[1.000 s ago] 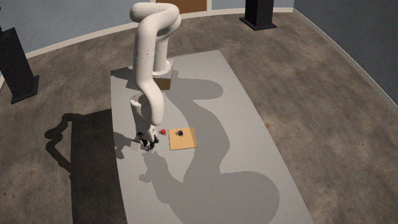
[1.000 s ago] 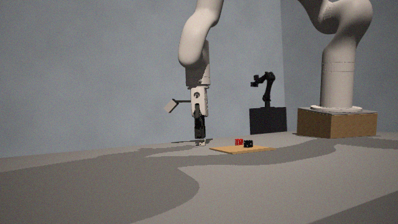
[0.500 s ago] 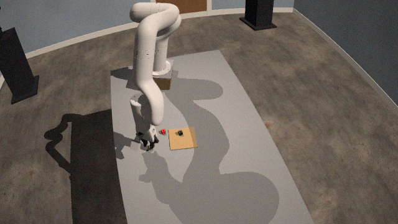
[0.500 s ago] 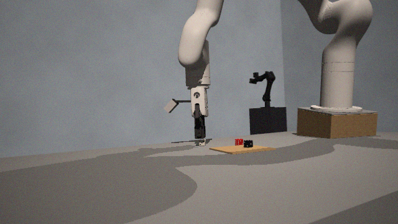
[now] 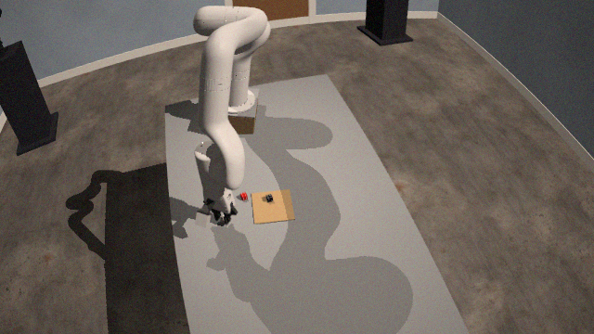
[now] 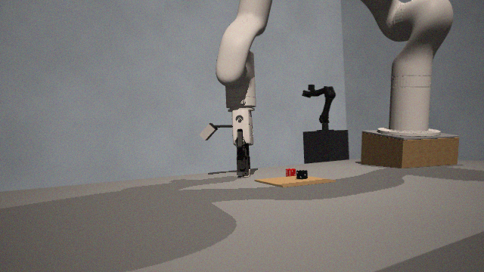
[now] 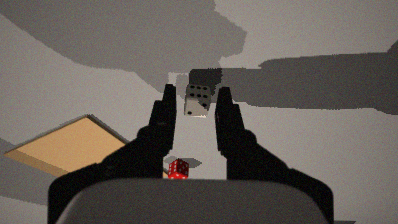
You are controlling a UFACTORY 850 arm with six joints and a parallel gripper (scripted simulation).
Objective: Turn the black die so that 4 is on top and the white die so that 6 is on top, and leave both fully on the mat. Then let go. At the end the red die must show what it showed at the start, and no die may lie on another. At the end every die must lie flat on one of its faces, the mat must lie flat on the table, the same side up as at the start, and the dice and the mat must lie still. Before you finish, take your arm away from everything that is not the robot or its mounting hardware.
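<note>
The white die (image 7: 197,100) lies on the grey table between my fingertips, with a small gap on each side. A six-pip face and a lighter face show in the wrist view. My gripper (image 7: 196,99) is partly open around the die and points straight down at the table (image 5: 222,213) (image 6: 240,173); in the top and exterior views the fingers hide the die. The black die (image 5: 269,198) (image 6: 302,174) lies on the tan mat (image 5: 273,206) (image 6: 295,180) (image 7: 70,145), near its far edge. The red die (image 5: 243,196) (image 6: 290,172) (image 7: 178,169) lies on the table just off the mat, between the mat and my gripper.
The arm's base stands on a brown block (image 5: 242,122) (image 6: 409,148) at the far end of the table. Dark pedestals (image 5: 25,99) (image 5: 385,20) stand on the floor away from the table. The table's left edge runs close behind my gripper.
</note>
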